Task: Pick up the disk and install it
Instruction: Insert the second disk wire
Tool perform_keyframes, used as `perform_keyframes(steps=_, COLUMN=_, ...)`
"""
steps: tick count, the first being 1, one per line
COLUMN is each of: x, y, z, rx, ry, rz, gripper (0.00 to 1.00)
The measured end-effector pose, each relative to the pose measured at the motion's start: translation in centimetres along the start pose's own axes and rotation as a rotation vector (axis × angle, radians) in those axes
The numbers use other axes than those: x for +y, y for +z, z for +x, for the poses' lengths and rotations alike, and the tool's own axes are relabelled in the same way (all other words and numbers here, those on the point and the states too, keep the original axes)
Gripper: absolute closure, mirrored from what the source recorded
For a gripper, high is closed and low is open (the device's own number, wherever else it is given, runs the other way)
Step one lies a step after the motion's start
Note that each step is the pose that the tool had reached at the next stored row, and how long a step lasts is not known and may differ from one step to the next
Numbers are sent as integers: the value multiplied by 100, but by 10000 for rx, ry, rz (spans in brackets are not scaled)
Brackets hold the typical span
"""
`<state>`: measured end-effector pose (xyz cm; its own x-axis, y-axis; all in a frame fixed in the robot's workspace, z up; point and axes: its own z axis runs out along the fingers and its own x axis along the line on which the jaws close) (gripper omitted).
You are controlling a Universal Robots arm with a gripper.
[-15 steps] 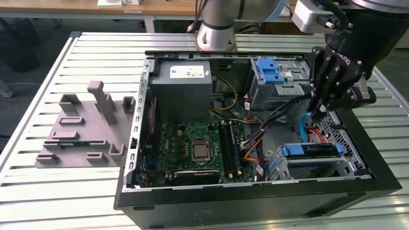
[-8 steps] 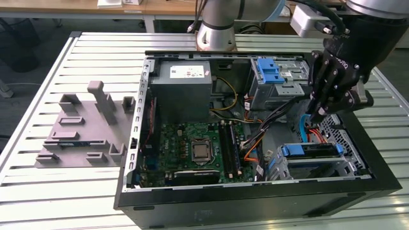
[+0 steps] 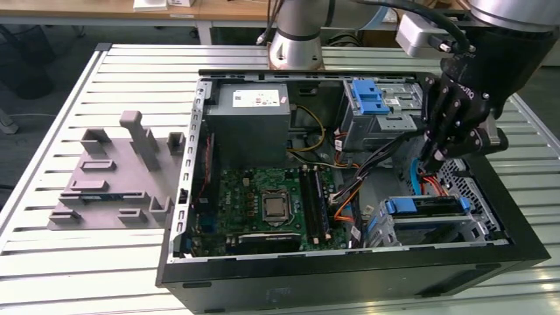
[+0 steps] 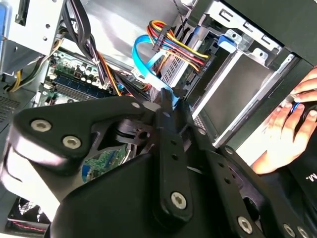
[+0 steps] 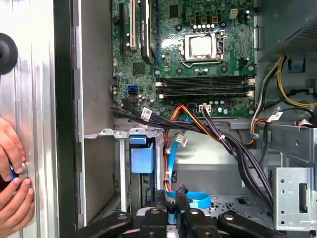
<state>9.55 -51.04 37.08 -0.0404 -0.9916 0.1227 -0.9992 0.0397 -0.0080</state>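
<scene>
Though mostly sunk into its metal cage (image 3: 473,226), shows as the disk (image 3: 429,207): a blue end handle facing out, a dark grey slab edge behind it, blue rails along the sides. Appears again in the first wrist view as a square blue handle (image 5: 142,158) standing between the cage's bright uprights, and in the second wrist view as a small blue tab (image 4: 225,40) at the mouth of the cage. Label face hidden, so nothing to tell of it.

Sits already slotted in the cage inside the open computer case (image 3: 350,262), low beneath the gripper (image 3: 431,161) and near it, yet apart from it and untouched.

Hangs over that corner of the case, black linkages spread, fingers (image 5: 182,210) drawn close together. Pinches what looks like a blue flat cable (image 5: 198,201) between the tips; seen likewise in the second wrist view, with a blue end poking out at the gripper (image 4: 167,99). Loops away from the tips toward a bundle of orange, red and black wires (image 5: 190,119).

Farther off from the gripper, beyond the case wall: a person's hands holding a small object.
</scene>
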Motion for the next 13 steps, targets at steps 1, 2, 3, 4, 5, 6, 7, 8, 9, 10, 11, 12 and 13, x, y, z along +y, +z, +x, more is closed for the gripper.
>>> perform_keyframes(steps=1, x=0, y=6, z=-1, rx=3, ry=0, rz=1, gripper=76)
perform_keyframes(steps=2, x=-1, y=11, z=-1, rx=3, ry=-1, rz=1, gripper=83)
perform_keyframes(steps=3, x=-1, y=17, z=-2, rx=-1, ry=-1, rz=1, gripper=83)
perform_keyframes(steps=4, x=-1, y=21, z=-3, rx=-10, ry=0, rz=1, gripper=84)
perform_keyframes(steps=5, x=-1, y=26, z=-3, rx=-25, ry=-1, rz=0, gripper=84)
perform_keyframes(steps=6, x=-1, y=32, z=-4, rx=-47, ry=-1, rz=-1, gripper=84)
perform_keyframes(steps=7, x=-1, y=37, z=-4, rx=-70, ry=-1, rz=-2, gripper=84)
perform_keyframes(steps=8, x=-1, y=42, z=-4, rx=-130, ry=-1, rz=-5, gripper=84)
perform_keyframes(steps=9, x=-2, y=43, z=-2, rx=-262, ry=-1, rz=-9, gripper=84)
perform_keyframes(steps=10, x=-1, y=44, z=-2, rx=-392, ry=0, rz=-15, gripper=84)
perform_keyframes(steps=11, x=-1, y=44, z=-1, rx=-458, ry=1, rz=-18, gripper=84)
perform_keyframes(steps=12, x=-1, y=44, z=-1, rx=-506, ry=1, rz=-19, gripper=84)
perform_keyframes(steps=13, x=-1, y=46, z=-2, rx=-521, ry=1, rz=-20, gripper=84)
